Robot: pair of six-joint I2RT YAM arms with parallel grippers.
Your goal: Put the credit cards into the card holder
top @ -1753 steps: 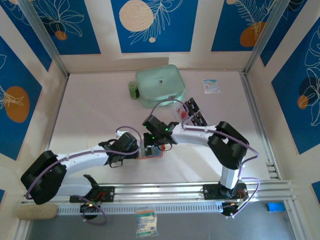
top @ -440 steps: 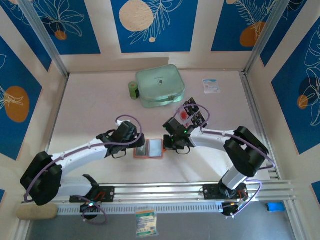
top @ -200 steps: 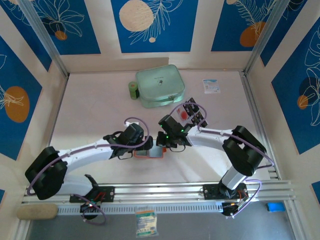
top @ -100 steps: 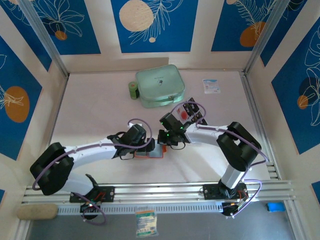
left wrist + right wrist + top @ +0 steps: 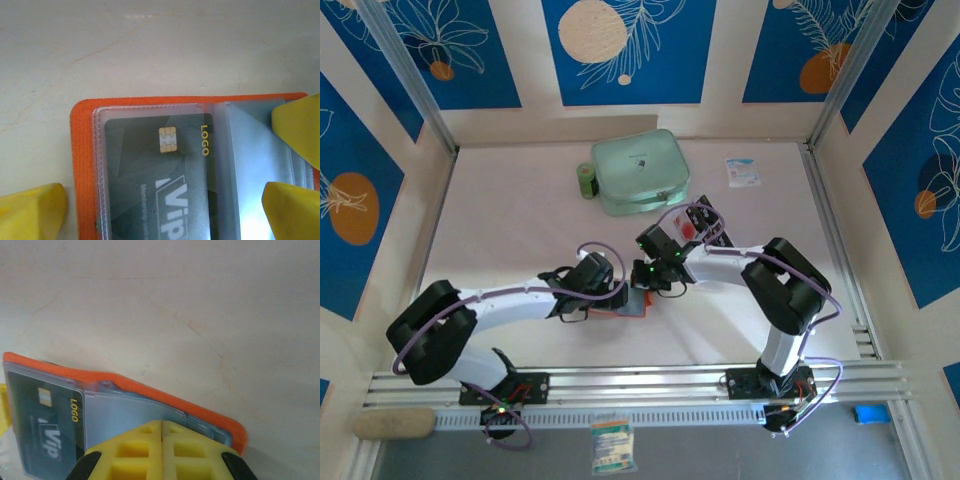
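The card holder (image 5: 636,308), an orange fold-over wallet, lies open on the table between both arms. In the left wrist view the card holder (image 5: 82,165) has a dark credit card (image 5: 150,185) with a gold chip inside its left clear pocket. My left gripper (image 5: 162,202) hangs open over that pocket, with its yellow fingertips (image 5: 35,207) on either side. My right gripper (image 5: 162,427) is shut, and its tips press on the right-hand clear sleeves of the card holder (image 5: 150,386). More credit cards (image 5: 705,225) stand behind the right arm.
A mint-green zip case (image 5: 640,170) and a green roll (image 5: 586,180) sit at the back centre. A white-and-blue packet (image 5: 742,171) lies at the back right. Another packet (image 5: 613,445) lies below the front rail.
Both grippers have shifted slightly over the wallet and now hide more of it. The right arm's elbow has swung left. Neither gripper's state has changed.
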